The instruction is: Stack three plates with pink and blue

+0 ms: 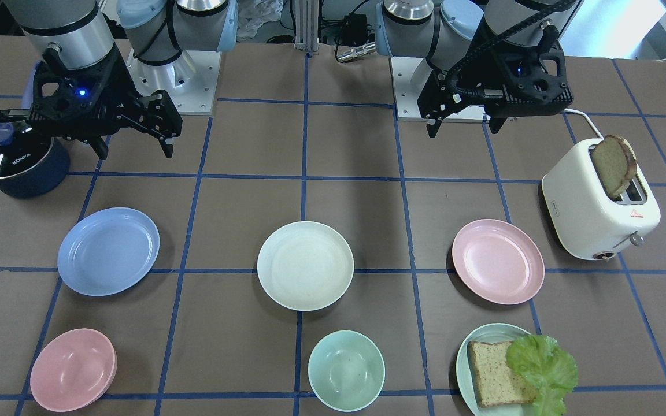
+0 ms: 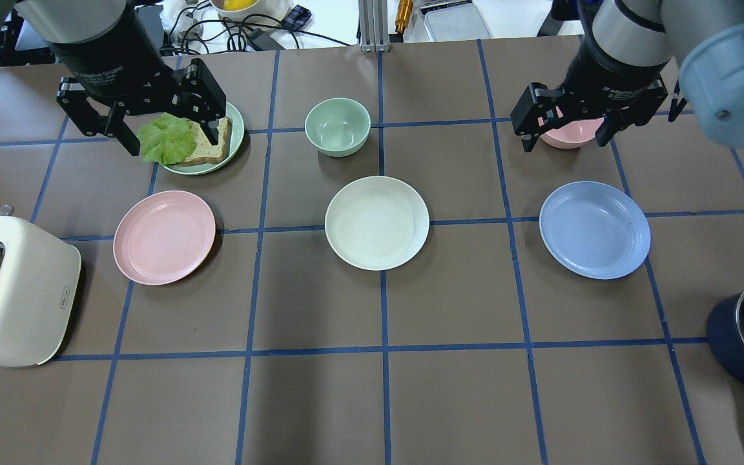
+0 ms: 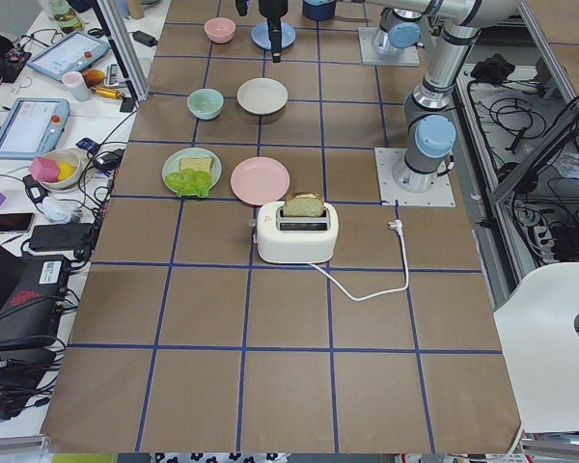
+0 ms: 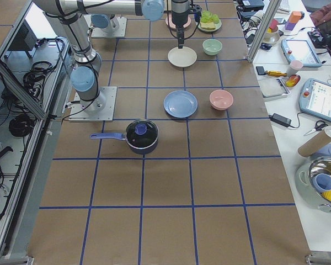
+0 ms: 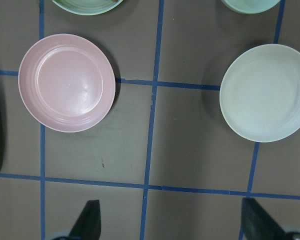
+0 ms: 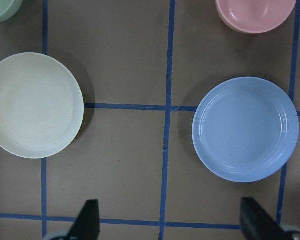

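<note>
Hovering spread wide and empty, the left fingers (image 2: 212, 110) hung nearest the pink plate (image 2: 164, 237), the right fingers (image 2: 526, 123) nearest the blue plate (image 2: 595, 229), the cream plate (image 2: 376, 222) lying between on the worktop (image 2: 449, 310).

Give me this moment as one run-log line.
stage: nothing stacked yet | pink plate, cream plate, blue plate: separate, in a row | left gripper: jaws open, empty | right gripper: jaws open, empty

I read the cream plate (image 2: 376, 223), pink plate (image 2: 164, 237) and blue plate (image 2: 595, 229) as matt plastic, the cream one faintly speckled. The table (image 2: 449, 387) wore matt brown paper crossed with blue tape (image 2: 385, 387). The toaster (image 2: 23, 303) looked like smooth satin plastic, and the pot lid (image 1: 9, 156) like glossy glass.
</note>
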You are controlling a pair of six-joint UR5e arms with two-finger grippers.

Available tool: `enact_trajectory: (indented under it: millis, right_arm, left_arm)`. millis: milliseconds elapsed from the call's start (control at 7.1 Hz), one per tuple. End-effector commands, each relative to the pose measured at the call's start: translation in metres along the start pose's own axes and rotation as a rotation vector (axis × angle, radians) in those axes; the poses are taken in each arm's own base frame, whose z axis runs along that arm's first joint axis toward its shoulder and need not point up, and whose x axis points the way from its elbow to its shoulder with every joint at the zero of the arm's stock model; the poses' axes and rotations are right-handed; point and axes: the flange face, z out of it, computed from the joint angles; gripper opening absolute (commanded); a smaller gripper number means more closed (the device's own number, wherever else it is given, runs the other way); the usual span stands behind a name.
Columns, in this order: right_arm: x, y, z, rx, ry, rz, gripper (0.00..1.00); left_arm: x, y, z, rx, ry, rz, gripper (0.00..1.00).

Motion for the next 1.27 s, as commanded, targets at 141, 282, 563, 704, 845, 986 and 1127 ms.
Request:
enact_trajectory:
  millis: [141, 282, 563, 704, 845, 986, 1127]
  right_arm:
    - [0.000, -0.004, -0.017, 0.026, -0.004, 0.004, 1.00]
    - [-0.002, -0.006, -0.014, 0.028, -0.015, 0.004, 1.00]
    - [0.001, -0.005, -0.011, 0.010, -0.011, 0.018, 1.00]
    - [0.001, -0.005, -0.010, 0.007, -0.011, 0.018, 1.00]
    - [0.001, -0.005, -0.009, 0.008, 0.000, 0.018, 1.00]
    - [0.002, -0.012, -0.006, 0.028, -0.011, 0.024, 0.88]
    - [0.004, -0.014, 0.000, 0.013, 0.002, 0.024, 1.00]
  left_arm:
    - [-0.004, -0.001, -0.003, 0.007, -0.004, -0.006, 1.00]
    - [-0.005, -0.001, -0.002, 0.004, -0.005, -0.006, 1.00]
    - [-0.004, 0.000, -0.003, 0.005, -0.003, -0.005, 1.00]
    - [-0.003, 0.000, -0.004, 0.008, -0.001, -0.005, 1.00]
    - [-0.001, 0.002, -0.003, 0.007, 0.000, -0.002, 1.00]
    - [-0.004, 0.001, -0.002, 0.005, 0.003, -0.008, 1.00]
    - [-0.005, 0.000, 0.001, -0.001, 0.003, -0.006, 1.00]
